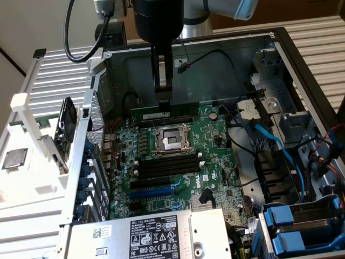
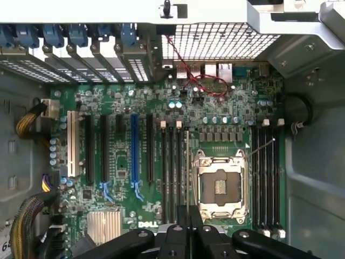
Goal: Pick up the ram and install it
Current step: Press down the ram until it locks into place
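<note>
**Gripper clenched on the ram, over the board**

Gripper (image 2: 188, 211) jaws are clamped on the ram (image 2: 187, 162) at about mid-length, and it hangs above the motherboard (image 2: 124, 156). From the wrist the stick is edge-on, a thin line parallel to the black memory slots (image 2: 171, 172). It lines up between them and the CPU socket (image 2: 220, 186). In the exterior view its long axis runs left to right, level, with the white label facing that camera. Room around it is open, with only low board beneath. A second slot bank (image 2: 268, 178) sits beyond the socket, then the case wall (image 2: 315, 172). Blue cables (image 1: 275, 141) crowd the exterior view's right, well apart.
</note>
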You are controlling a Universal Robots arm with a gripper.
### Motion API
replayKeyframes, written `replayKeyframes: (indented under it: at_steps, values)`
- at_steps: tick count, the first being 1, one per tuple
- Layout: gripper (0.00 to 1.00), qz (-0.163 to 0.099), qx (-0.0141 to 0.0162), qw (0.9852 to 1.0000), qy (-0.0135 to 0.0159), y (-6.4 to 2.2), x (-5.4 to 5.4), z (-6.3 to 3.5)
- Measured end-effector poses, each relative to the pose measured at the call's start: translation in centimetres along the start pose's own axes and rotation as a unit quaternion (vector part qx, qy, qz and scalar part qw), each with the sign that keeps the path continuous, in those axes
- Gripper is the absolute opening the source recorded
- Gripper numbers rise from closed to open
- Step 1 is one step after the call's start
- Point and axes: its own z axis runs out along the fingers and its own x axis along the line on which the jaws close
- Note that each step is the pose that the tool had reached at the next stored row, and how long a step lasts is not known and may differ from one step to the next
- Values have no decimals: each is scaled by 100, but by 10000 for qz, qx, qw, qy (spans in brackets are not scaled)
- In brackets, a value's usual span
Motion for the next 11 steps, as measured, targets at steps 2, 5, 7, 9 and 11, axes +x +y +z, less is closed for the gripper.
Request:
replayKeyframes:
  at_steps: [2,5,7,9,11]
  values:
    - [12,0,0,10000,0,-1,1,36]
    - [12,1,0,10000,0,-2,4,127]
    - [12,0,2,10000,-1,-4,11,182]
    - [12,0,2,10000,0,-2,20,192]
    - [12,0,2,10000,0,-3,34,197]
